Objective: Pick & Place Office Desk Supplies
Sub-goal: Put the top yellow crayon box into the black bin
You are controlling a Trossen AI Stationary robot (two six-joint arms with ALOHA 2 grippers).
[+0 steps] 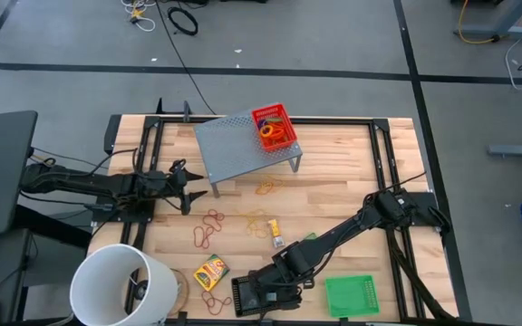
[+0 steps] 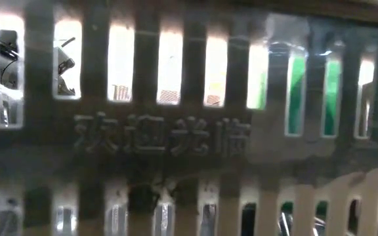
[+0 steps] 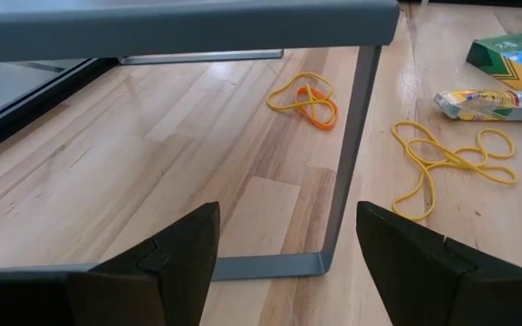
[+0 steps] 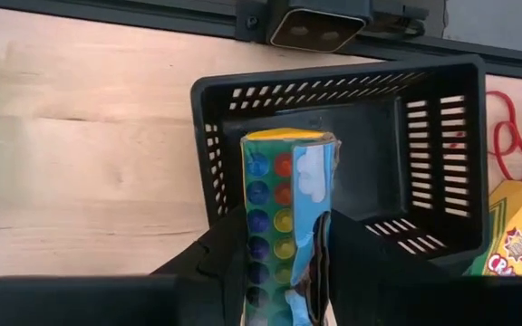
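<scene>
I see the table (image 1: 352,181) carrying a grey riser (image 1: 234,145) with the red tray (image 1: 275,127) on one corner; the white bucket (image 1: 120,285) stands at the near left edge. The green tray (image 1: 352,294) lies near right, the black tray (image 4: 370,154) near centre. The right gripper (image 4: 284,272) is clamped on a blue packet with coloured dots (image 4: 284,226), held over the black tray. The left gripper (image 3: 284,263) waits with jaws wide apart, holding nothing, beside the riser. The crayon box (image 1: 211,270) and rubber bands (image 1: 208,225) lie loose on the table
</scene>
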